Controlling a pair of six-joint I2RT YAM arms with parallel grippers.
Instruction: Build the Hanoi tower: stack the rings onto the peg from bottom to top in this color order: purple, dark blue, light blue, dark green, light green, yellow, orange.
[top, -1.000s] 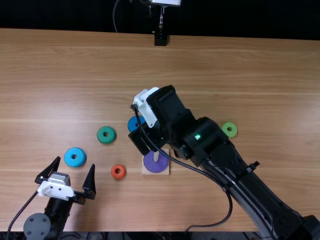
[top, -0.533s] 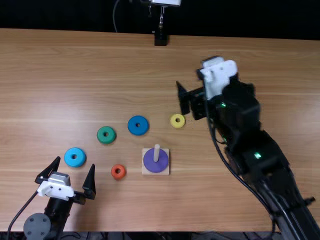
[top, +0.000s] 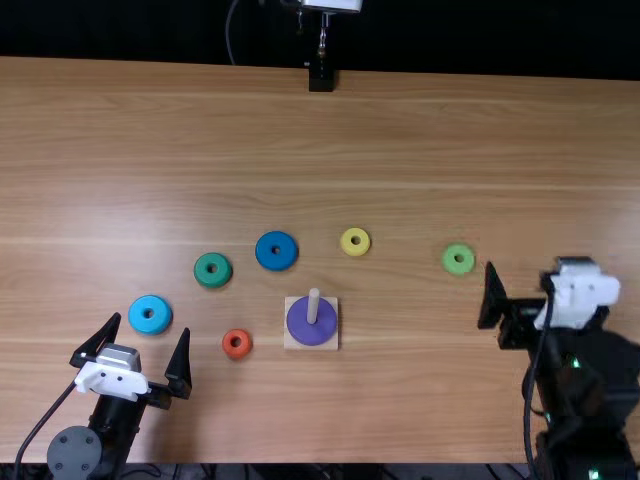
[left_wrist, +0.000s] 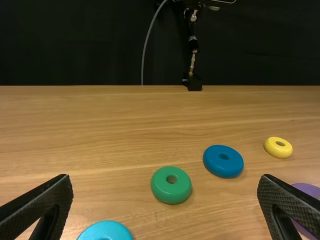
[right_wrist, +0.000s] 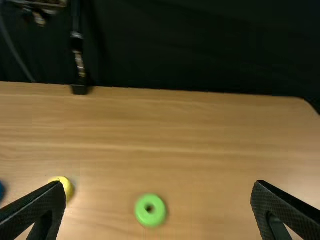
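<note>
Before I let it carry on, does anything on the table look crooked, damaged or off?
Nothing stands out. The purple ring sits around the peg; the dark blue, light blue, dark green, light green, yellow and orange rings lie flat on the table, apart from one another.

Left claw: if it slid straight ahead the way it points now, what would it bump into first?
Most likely nothing on the table: in the top view the light blue ring lies between the fingertips of the left gripper, but the gripper is well above the table and would pass over.
</note>
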